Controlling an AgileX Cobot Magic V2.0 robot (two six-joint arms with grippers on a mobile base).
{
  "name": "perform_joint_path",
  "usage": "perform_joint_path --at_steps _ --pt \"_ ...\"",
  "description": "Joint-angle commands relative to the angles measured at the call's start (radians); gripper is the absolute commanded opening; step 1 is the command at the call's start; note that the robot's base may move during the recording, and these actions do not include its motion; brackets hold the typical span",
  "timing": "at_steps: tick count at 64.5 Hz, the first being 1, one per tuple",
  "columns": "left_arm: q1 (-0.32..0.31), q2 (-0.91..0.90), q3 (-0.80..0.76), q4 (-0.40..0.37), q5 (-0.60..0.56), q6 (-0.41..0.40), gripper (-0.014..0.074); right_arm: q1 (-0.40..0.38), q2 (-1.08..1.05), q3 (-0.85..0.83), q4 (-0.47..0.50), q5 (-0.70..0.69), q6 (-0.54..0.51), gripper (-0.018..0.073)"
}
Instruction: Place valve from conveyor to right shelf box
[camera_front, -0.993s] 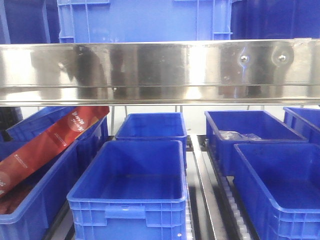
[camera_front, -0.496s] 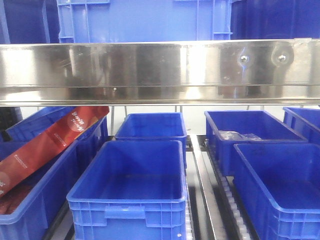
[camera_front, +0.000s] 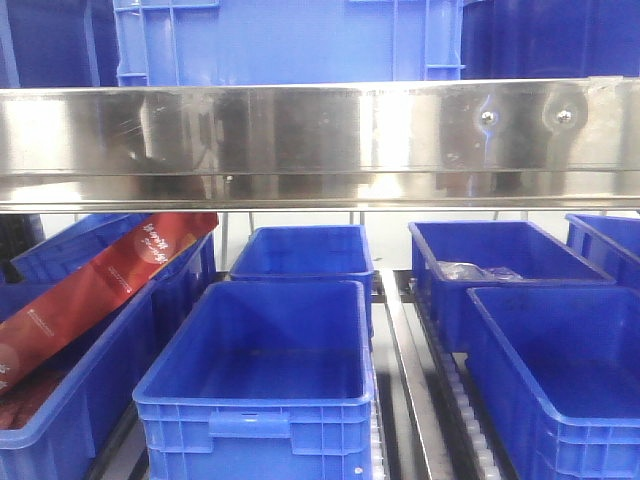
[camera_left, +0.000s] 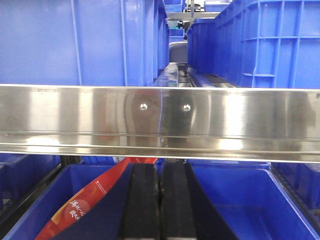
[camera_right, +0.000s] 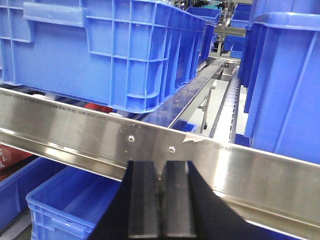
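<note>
I am seeing a conveyor but no valve in any view; the valve is lying outside the frames. My left gripper (camera_left: 159, 200) and right gripper (camera_right: 161, 200), low centre of each wrist view, are clenched on nothing, facing the steel shelf rail (camera_front: 320, 140). Swinging away blind, I am risking clipping that rail or the blue bins (camera_front: 262, 400).
</note>
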Motion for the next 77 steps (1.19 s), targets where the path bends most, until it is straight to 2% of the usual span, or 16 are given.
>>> perform_joint_path --at_steps 1,38,44,56,62,77 --pt "-0.005 -0.005 -0.001 0.004 -0.021 -0.009 -0.0111 -0.003 -0.004 -0.002 -0.007 -0.023 -0.004 -0.0162" --pt "-0.005 -0.005 -0.001 0.004 -0.021 -0.009 -0.0111 -0.007 -0.008 0.000 -0.021 -0.028 -0.004 -0.0162" --pt "-0.005 -0.005 -0.001 0.004 -0.021 -0.009 -0.0111 -0.055 -0.027 0.017 -0.027 -0.027 -0.004 -0.0162" --pt "-0.005 -0.005 -0.001 0.004 -0.021 -0.009 -0.0111 -0.252 -0.159 0.109 -0.008 -0.027 -0.004 -0.0162" --pt "-0.005 -0.005 -0.001 0.004 -0.021 -0.009 -0.0111 -0.311 -0.243 0.174 -0.003 -0.042 -0.004 -0.0162" --pt "-0.005 -0.005 -0.001 0.004 -0.021 -0.009 -0.0111 -0.335 -0.384 0.310 -0.003 -0.042 -0.004 -0.0162"
